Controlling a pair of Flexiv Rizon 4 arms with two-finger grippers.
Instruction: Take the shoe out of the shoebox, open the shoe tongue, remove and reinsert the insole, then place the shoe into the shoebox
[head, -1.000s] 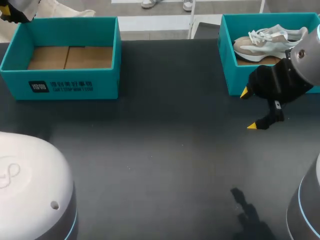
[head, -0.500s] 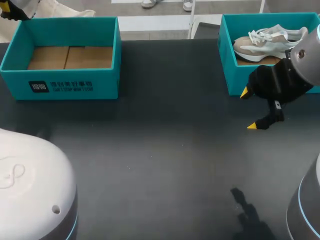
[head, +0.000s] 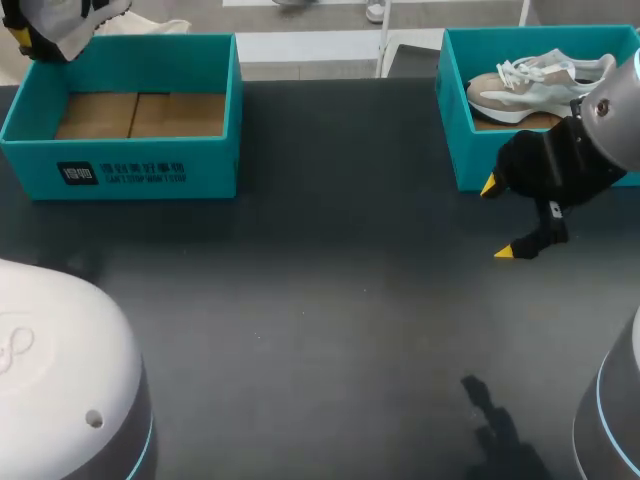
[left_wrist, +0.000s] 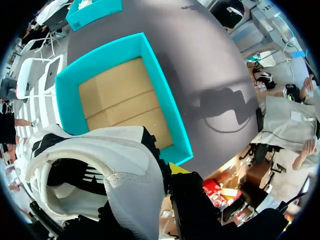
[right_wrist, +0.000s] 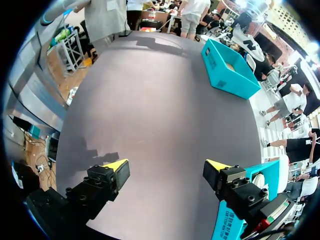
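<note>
A white and black shoe (head: 68, 22) hangs above the far left corner of the empty teal shoebox (head: 120, 110), with my left gripper (head: 24, 40) shut on it. In the left wrist view the shoe (left_wrist: 100, 165) fills the space at the gripper (left_wrist: 160, 177). One yellow fingertip (left_wrist: 178, 168) shows beside it, and the box's cardboard floor (left_wrist: 117, 97) lies below. A second teal shoebox (head: 470, 150) at the far right holds a beige and white shoe (head: 535, 82). In front of that box my right gripper (head: 500, 218) stands wide open over the table; between its fingers (right_wrist: 167, 166) there is only dark tabletop.
The dark table (head: 320, 300) stretches between the two boxes and toward the front edge. In the right wrist view the left shoebox (right_wrist: 230, 75) sits far ahead and the right box's wall (right_wrist: 225, 225) is close beside the gripper.
The left gripper has carried the white and black shoe a little to the right, further into the head view. The right arm has not moved.
</note>
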